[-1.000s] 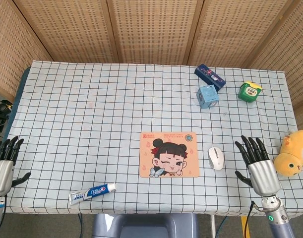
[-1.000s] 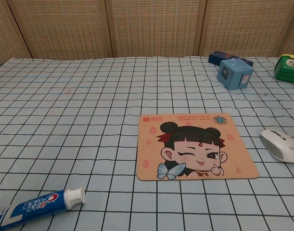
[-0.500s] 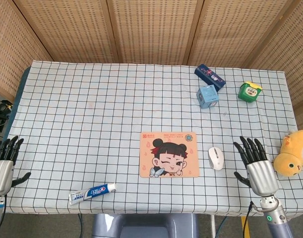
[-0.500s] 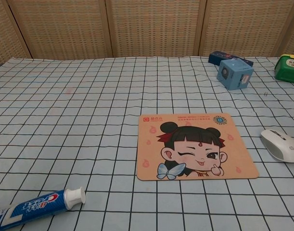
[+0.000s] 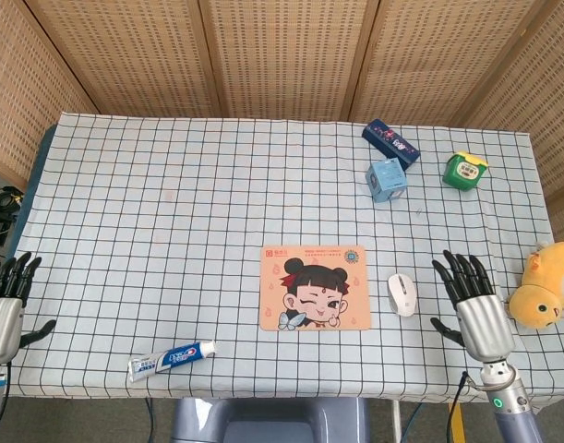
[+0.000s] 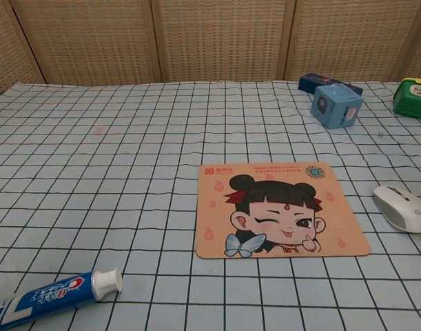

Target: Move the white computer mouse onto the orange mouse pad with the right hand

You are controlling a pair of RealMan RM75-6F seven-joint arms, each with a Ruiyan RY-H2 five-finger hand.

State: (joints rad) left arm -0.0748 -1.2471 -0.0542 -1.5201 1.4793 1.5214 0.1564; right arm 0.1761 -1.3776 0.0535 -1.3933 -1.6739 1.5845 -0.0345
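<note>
- In the head view, the white mouse is seen just right of the orange mouse pad, long axis pointing away; the right hand, fingers spread and empty, lies nearer, to its right.
- In the chest view, the mouse and pad are shown, apart.

Both the left hand and right hand hover with fingers spread.
</note>
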